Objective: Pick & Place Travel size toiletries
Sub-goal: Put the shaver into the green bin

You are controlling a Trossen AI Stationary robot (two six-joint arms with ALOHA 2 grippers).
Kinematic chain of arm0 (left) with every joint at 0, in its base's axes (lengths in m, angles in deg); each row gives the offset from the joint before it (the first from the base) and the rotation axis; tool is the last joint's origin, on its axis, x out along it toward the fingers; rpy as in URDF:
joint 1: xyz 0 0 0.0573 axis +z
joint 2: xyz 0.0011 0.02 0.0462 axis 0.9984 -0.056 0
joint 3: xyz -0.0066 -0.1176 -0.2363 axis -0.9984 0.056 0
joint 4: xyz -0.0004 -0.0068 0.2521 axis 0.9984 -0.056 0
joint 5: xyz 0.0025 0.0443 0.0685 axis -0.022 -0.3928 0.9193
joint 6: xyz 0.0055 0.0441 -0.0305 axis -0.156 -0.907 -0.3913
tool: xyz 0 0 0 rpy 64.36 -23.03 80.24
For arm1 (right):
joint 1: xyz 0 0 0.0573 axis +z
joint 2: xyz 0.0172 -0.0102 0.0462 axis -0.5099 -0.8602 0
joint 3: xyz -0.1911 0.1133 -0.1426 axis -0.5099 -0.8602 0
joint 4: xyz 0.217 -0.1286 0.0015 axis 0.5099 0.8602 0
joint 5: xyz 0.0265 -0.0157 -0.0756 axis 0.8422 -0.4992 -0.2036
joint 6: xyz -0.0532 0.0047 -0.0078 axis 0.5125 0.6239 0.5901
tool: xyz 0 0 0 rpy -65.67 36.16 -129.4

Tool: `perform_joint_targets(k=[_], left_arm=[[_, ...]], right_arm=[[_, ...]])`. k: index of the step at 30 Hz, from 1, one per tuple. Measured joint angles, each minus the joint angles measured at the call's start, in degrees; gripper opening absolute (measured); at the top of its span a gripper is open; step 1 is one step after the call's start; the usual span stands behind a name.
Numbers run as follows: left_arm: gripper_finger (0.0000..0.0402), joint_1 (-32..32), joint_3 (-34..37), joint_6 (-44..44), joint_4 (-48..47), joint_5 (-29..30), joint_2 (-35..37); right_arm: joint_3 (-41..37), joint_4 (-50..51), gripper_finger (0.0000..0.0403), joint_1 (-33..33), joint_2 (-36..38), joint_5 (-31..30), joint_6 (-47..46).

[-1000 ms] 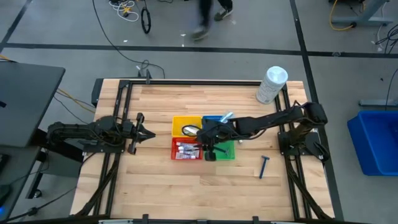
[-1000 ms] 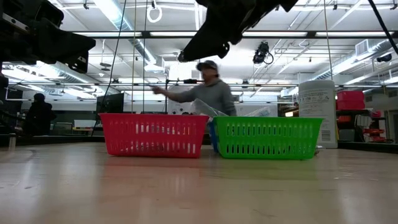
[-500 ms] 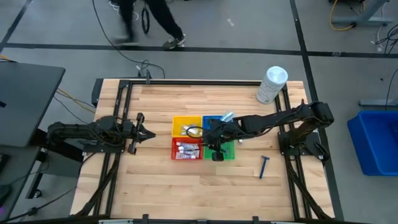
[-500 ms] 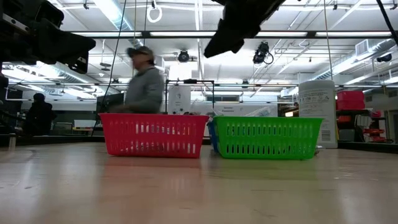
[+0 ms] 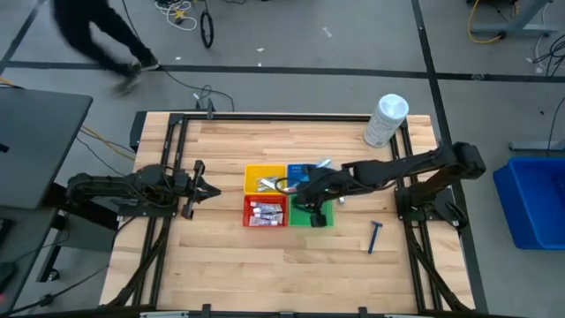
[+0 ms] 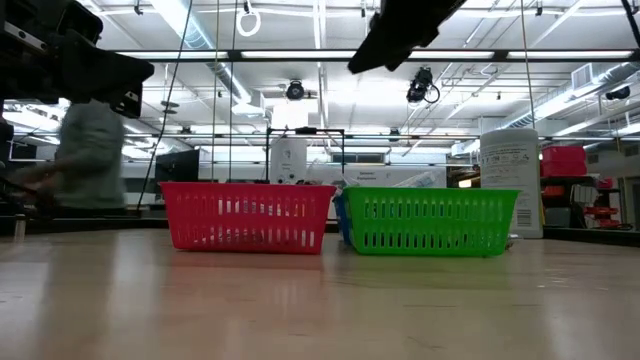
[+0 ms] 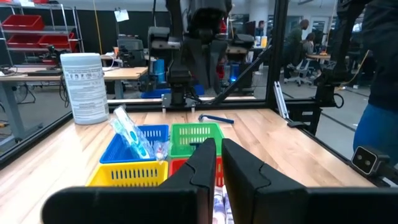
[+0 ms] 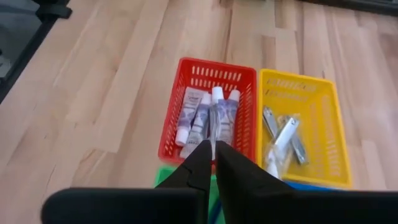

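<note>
Four small baskets stand together mid-table: yellow [image 5: 263,180], blue [image 5: 303,170], red [image 5: 265,212] and green [image 5: 321,215]. White tubes [image 8: 202,114] lie in the red basket, silvery items [image 8: 284,138] in the yellow one, and clear toothbrush packs [image 7: 132,132] stick up out of the blue one. A dark blue razor [image 5: 375,236] lies on the table to the right of the baskets. My right gripper [image 5: 311,192] hangs shut above the green and blue baskets, high over them in the low view [image 6: 400,35], holding nothing. My left gripper [image 5: 199,185] waits shut, left of the baskets.
A large white cylindrical container [image 5: 386,119] stands at the table's far right corner. Black frame rails [image 5: 177,159] run along the table's sides. Bare wood lies near the baskets' front [image 5: 265,265]. A person walks on the floor beyond the far edge [image 5: 97,40].
My right gripper has risen and drawn back toward the table's right and far side, from over the red and green baskets' seam to above the green and blue ones. The person behind the table has walked from right to left.
</note>
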Motion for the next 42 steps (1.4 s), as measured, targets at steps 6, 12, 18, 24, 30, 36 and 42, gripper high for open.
perform_joint_targets(k=[6,12,18,24,30,36,42], left_arm=[[0.0032,0.01,0.00,-0.02,-0.05,0.02,0.00],[0.0032,-0.01,0.00,0.00,0.01,0.04,0.00],[0.0032,0.01,0.00,0.00,-0.03,0.04,0.00],[0.0032,0.00,0.00,-0.02,-0.01,0.04,0.00],[0.0032,-0.01,0.00,0.00,-0.01,0.04,0.00],[0.0032,-0.01,0.01,0.00,0.01,0.04,0.00],[0.0032,-0.01,0.00,0.00,0.01,0.04,0.00]], right_arm=[[-3.72,0.55,0.0013,0.00,6.36,-0.01,1.69],[-5.66,2.28,0.0012,0.00,10.92,0.01,1.88],[-7.68,3.15,0.0011,0.00,14.61,0.05,3.96],[-9.99,4.48,0.0011,0.00,16.83,0.15,5.09],[-13.74,5.45,0.0010,0.41,19.18,5.36,7.31],[-14.97,11.31,0.0010,2.70,19.61,6.81,11.19],[-16.15,11.68,0.0009,4.14,20.29,6.72,12.29]])
